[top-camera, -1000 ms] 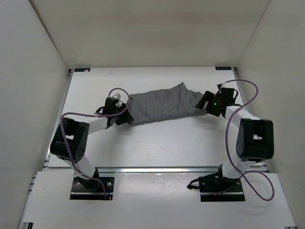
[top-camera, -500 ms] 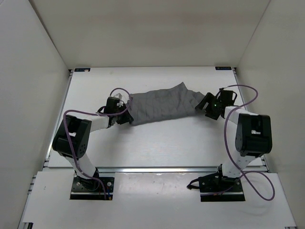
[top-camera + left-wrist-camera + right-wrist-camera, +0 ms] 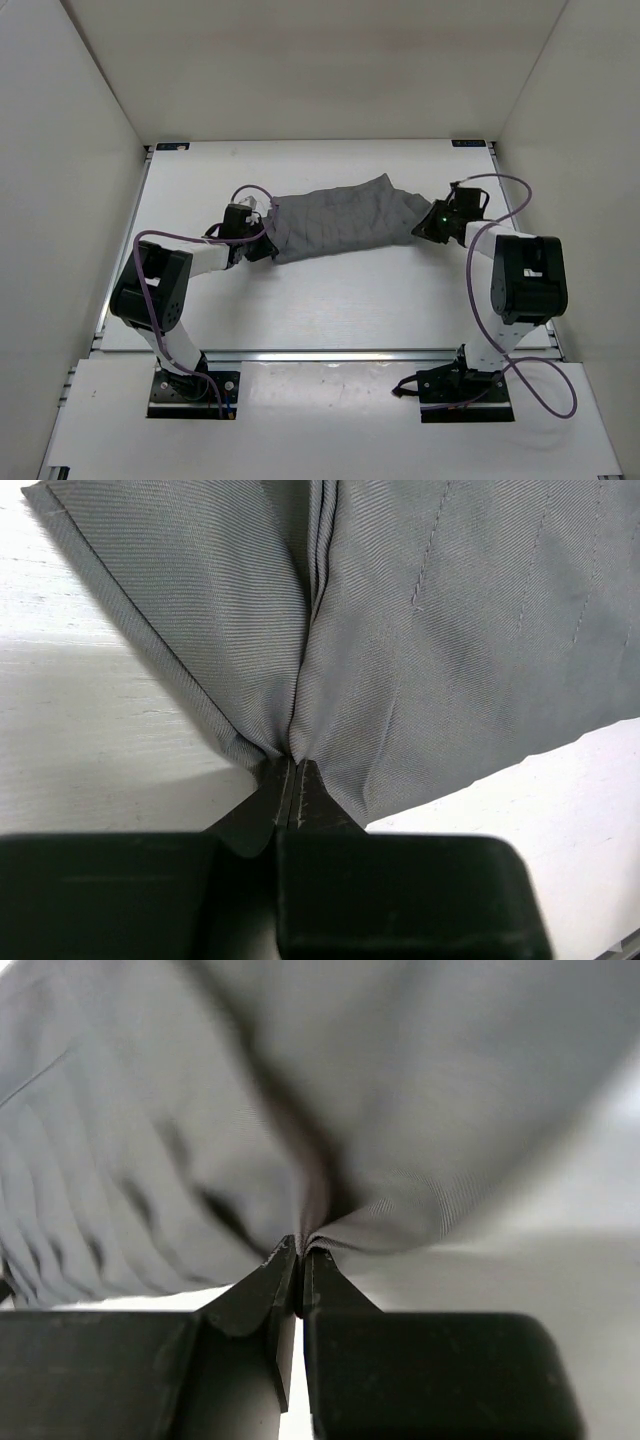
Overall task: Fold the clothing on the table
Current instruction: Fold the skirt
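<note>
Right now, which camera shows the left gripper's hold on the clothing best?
The left wrist view: the left gripper fills the foreground, shut on a bunched edge of the clothing. The top external view shows that grip only small. The right wrist view shows just the right gripper pinching the other end.

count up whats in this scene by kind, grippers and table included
clothing, grey: 1
grippers, left gripper and right gripper, each pinching the clothing: 2
table, white: 1
total: 4
</note>
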Tool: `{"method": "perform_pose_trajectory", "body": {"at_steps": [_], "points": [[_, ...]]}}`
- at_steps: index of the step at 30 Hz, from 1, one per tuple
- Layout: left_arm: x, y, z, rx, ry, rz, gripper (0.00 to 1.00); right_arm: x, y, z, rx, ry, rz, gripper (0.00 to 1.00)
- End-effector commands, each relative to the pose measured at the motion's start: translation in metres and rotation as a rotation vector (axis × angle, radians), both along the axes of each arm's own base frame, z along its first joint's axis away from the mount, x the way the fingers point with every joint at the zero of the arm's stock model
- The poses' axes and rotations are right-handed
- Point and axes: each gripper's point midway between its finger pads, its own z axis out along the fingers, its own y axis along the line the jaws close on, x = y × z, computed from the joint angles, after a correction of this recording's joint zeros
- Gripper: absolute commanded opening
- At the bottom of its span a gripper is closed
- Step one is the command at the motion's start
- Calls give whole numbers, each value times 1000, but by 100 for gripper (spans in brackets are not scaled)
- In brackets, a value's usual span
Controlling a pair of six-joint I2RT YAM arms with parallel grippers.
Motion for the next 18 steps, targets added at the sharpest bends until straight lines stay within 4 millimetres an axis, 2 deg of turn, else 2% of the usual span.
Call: {"method": "perform_pose_trajectory", "body": {"at_steps": [1,3,5,7,8,10,11,13,14,15,17,18], "points": [[-7,2,-3,14,10,-4,0,27,41,70,-42,-258,207,0],[-10,2,-8,21,17,1,0,27,66,96,-5,-346,307,0],[-13,2,-9,27,17,-7,0,18,99,120,58,-428,438,0],[-13,2,-11,27,22,4,0,8,140,147,98,-514,577,0],[-14,3,-14,35,29,5,0,2,154,155,123,-533,637,0],[-16,4,-16,36,29,7,0,-13,197,172,163,-584,781,0],[-19,4,-19,37,34,8,0,-22,215,176,198,-590,844,0],[-19,4,-18,22,27,17,0,-34,246,171,280,-569,966,0],[-20,3,-19,18,29,16,0,-39,260,179,303,-583,1020,0],[-23,5,-21,17,39,22,0,-44,268,162,340,-523,1058,0],[-24,4,-21,13,36,21,0,-46,294,148,373,-471,1123,0],[-28,7,-24,16,40,31,0,-56,304,143,387,-446,1162,0]]}}
